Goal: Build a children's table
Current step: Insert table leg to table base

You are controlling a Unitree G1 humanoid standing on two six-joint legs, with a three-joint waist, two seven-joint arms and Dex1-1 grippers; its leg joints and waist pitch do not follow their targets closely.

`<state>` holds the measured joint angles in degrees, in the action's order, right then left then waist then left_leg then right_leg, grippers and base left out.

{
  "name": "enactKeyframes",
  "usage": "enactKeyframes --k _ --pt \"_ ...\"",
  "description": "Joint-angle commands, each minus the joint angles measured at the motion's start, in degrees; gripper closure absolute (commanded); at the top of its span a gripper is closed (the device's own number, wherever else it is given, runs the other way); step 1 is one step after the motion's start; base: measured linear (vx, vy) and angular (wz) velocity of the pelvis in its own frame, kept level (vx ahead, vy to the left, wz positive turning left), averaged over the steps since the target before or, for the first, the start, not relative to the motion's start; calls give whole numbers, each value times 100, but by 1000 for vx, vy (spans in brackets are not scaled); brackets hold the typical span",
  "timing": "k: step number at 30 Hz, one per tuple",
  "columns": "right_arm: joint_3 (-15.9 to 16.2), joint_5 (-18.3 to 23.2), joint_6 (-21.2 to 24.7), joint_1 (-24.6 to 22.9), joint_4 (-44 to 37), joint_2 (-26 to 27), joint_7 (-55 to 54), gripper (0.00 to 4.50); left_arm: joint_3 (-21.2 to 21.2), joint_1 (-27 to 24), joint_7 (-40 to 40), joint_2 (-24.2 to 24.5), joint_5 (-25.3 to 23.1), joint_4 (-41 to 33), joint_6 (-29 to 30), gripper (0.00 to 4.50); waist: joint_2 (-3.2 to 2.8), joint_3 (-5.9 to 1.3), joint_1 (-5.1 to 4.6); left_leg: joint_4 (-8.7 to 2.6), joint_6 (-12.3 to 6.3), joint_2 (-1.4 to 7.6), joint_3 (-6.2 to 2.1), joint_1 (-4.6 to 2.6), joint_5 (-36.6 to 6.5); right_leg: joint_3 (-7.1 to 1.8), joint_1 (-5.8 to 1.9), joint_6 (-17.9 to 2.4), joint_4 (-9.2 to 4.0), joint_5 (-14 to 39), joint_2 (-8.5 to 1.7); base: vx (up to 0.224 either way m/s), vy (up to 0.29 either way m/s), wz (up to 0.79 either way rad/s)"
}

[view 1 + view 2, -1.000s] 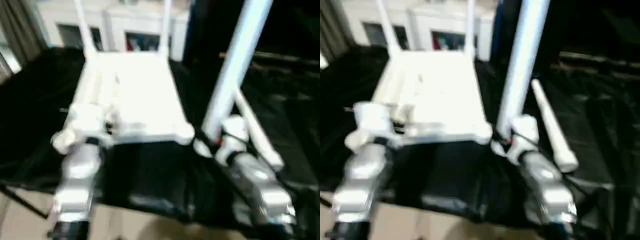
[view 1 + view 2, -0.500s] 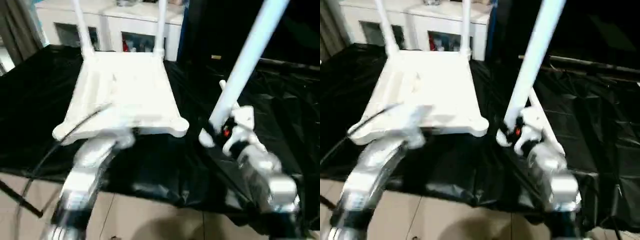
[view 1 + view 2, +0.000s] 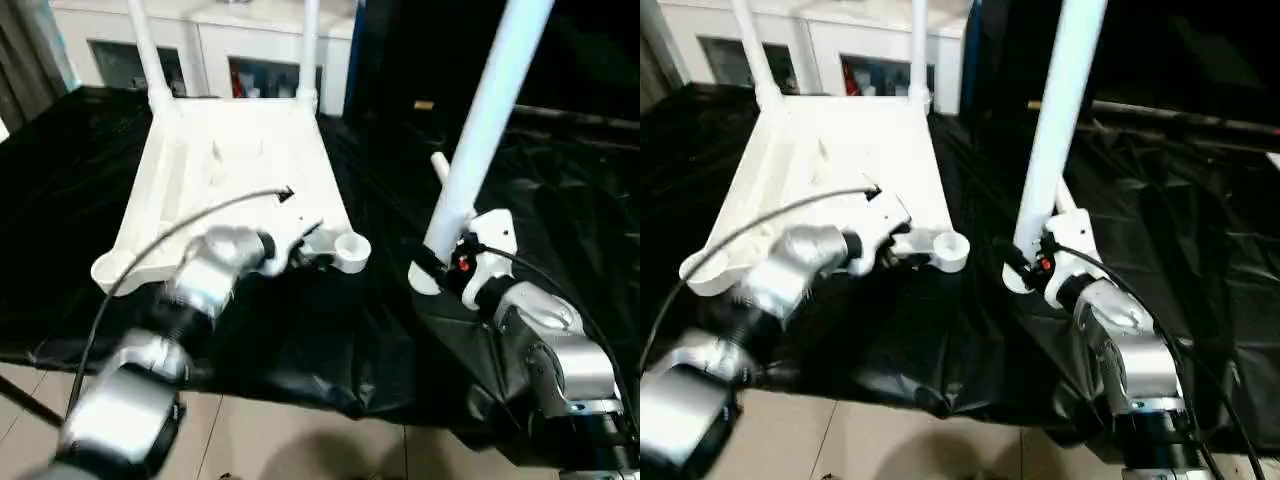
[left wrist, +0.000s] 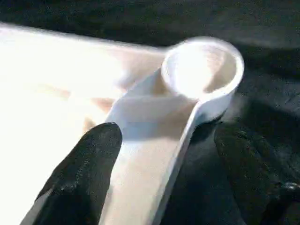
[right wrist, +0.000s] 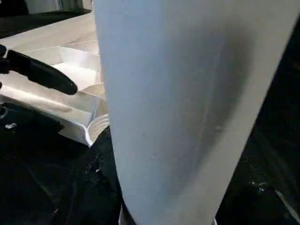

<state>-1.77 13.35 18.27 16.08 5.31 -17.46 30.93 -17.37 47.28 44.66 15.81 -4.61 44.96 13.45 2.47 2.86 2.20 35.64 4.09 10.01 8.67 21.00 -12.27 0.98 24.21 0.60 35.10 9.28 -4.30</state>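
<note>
The white tabletop (image 3: 235, 160) lies underside up on the black-draped table. Two white legs (image 3: 308, 45) stand in its far corner sockets. My left gripper (image 4: 164, 159) is open at the near right corner. Its black fingers (image 4: 89, 168) straddle the tabletop's rim just behind the empty round socket (image 4: 202, 70), also seen as the socket (image 3: 350, 248). My right gripper (image 3: 432, 268) is shut on a third leg (image 3: 485, 120), held nearly upright to the right of that socket. The tip of a fourth leg (image 3: 437, 162) pokes out behind it on the cloth.
White cabinets (image 3: 230, 60) stand behind the work table. The draped front edge (image 3: 300, 370) drops to a tiled floor (image 3: 300, 440). A black cable (image 3: 170, 232) arcs over my left forearm. Wrinkled black cloth (image 3: 580, 220) spreads to the right.
My left arm has swung from the tabletop's near left edge across to the near right corner socket. The right gripper keeps the leg, now a little more upright. The camera shifted.
</note>
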Motion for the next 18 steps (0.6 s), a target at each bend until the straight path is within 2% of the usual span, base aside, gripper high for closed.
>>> enactKeyframes --k 1,2,4,5,8,9,10,15,18 --pt "1 13 -25 55 -37 -90 71 257 -61 101 282 39 -34 139 107 121 -53 -430 43 -426 -358 153 15 -28 -252 -121 -386 -1551 -278 10 -248 0 0 0" --pt "4 15 -23 48 -45 -94 79 257 -53 123 326 40 -26 181 112 121 -50 -429 49 -427 -397 163 22 -43 -264 -118 -387 -1654 -266 -132 -251 0 0 0" --pt "12 29 -21 12 -75 -121 121 257 -6 276 519 33 20 463 88 124 -56 -420 55 -430 -429 159 34 -46 -358 -117 -390 -1717 -281 -107 -256 0 0 0" --pt "9 32 -29 2 -67 -131 135 257 32 330 553 25 52 561 87 157 -45 -412 65 -439 -422 165 40 -50 -468 -120 -394 -1724 -294 16 -267 0 0 0" --pt "12 32 -32 11 -39 -133 160 257 178 544 492 -29 107 1011 -177 162 -19 -384 99 -460 -326 172 50 -64 -784 -125 -381 -1646 -355 525 -281 0 0 0" --pt "12 32 -32 11 -39 -133 160 257 178 544 492 -29 107 1011 -177 186 -28 -387 114 -462 -301 177 47 -74 -826 -127 -383 -1625 -355 597 -291 0 0 0" --pt "31 20 -28 24 -29 -136 178 257 233 679 416 -49 68 1304 -387 186 -23 -369 131 -477 -245 177 44 -66 -926 -126 -377 -1538 -384 819 -291 0 0 0" --pt "87 -6 -30 62 10 -145 238 257 170 907 514 -82 -74 1728 -517 228 -18 -359 130 -500 -149 186 29 -55 -991 -130 -377 -1399 -398 1019 -302 0 0 0" --pt "104 -3 -22 43 -21 -160 264 257 53 982 628 -80 -196 1939 -601 252 -32 -374 127 -500 -148 186 20 -42 -891 -131 -389 -1387 -387 888 -305 0 0 0"
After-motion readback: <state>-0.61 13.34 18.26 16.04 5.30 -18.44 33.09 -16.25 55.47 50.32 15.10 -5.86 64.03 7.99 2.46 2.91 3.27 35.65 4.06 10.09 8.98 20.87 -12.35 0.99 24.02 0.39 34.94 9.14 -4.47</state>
